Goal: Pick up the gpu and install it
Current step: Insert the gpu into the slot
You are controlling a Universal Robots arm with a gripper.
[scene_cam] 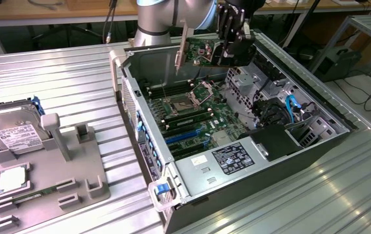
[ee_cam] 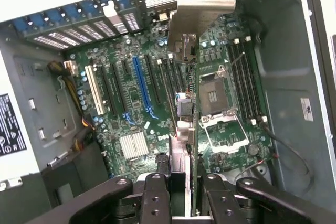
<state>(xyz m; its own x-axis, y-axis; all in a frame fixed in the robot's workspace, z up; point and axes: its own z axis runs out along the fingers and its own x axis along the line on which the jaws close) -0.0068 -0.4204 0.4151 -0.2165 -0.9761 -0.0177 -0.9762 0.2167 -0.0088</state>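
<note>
Currently the gripper [scene_cam: 227,54] pinches the gpu [scene_cam: 202,48] between its fingers, holding it edge-down above the motherboard [ee_cam: 157,124] beneath the tool. The card appears slightly tilted, though the angle is hard to judge. A skewed descent can miss the expansion slots [ee_cam: 142,85] or snag the bracket [ee_cam: 198,17] on the rear slot covers [ee_cam: 52,41].

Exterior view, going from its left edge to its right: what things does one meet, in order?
Boxy silver hard drive with white label → grey plastic holder's upright post → thin green gpu card with pale metal bracket, gripped by the black gripper → light-blue cables.
</note>
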